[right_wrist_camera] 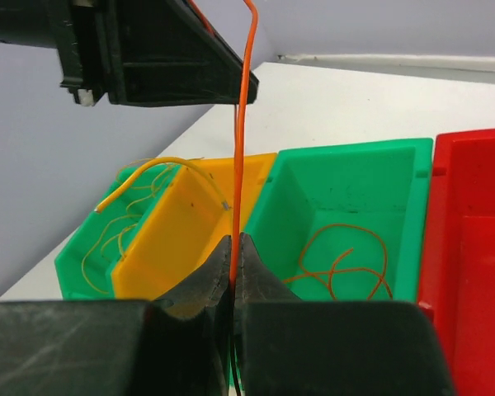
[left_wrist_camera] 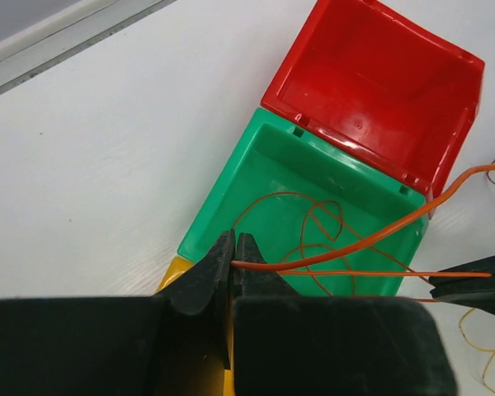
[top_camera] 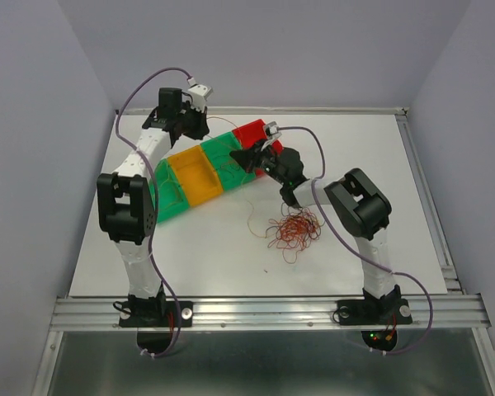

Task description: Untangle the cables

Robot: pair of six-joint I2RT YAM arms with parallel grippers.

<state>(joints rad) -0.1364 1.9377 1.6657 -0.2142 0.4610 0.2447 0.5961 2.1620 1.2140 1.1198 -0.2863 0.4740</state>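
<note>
Step in hand: sorting out one strand. The left gripper (left_wrist_camera: pixel 233 257) and the right gripper (right_wrist_camera: pixel 233 257) are both pressed together, each pinching the same orange wire (left_wrist_camera: pixel 363 272). It's stretched between them in the air above the row of bins. The rest of the tangle (top_camera: pixel 293 229) sits on the table (top_camera: pixel 379 165), near the right arm and apart from the bins.

Next move, my read: bring the strand down over the middle green bin (left_wrist_camera: pixel 330 161) and let go with both. Watch that the free end trailing right doesn't drag the tangle along.

Bins:
- middle green bin: loose orange loops (left_wrist_camera: pixel 318 216)
- red bin (left_wrist_camera: pixel 371 74): no wire visible in it
- end green bin (right_wrist_camera: pixel 78 264): thin yellow wires (right_wrist_camera: pixel 115 235)
- yellow bin (right_wrist_camera: pixel 190 223): a yellow strand (right_wrist_camera: pixel 169 162) arches over its rim; can't tell which bin it belongs to
</note>
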